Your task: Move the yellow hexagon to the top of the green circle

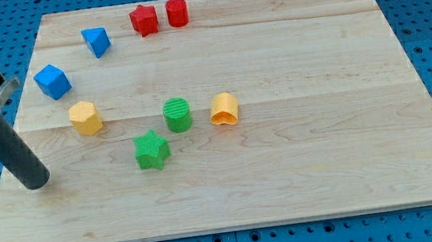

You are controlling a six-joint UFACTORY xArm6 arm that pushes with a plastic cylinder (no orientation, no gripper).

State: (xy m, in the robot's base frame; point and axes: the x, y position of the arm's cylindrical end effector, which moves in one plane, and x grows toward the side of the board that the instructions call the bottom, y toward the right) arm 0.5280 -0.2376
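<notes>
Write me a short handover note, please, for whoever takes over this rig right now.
My tip rests on the board near the view's left edge, below and left of the yellow hexagon, not touching it.
The green circle stands mid-board, right of the hexagon, with a green star below-left of it and a yellow-orange block at its right.
Done: nothing visible yet.
Left: push the hexagon rightward and up, above the circle.

My tip apparently touching down, upright.

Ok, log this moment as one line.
tip down-left of yellow hexagon, apart | hexagon left of green circle, not above it | step not done
</notes>
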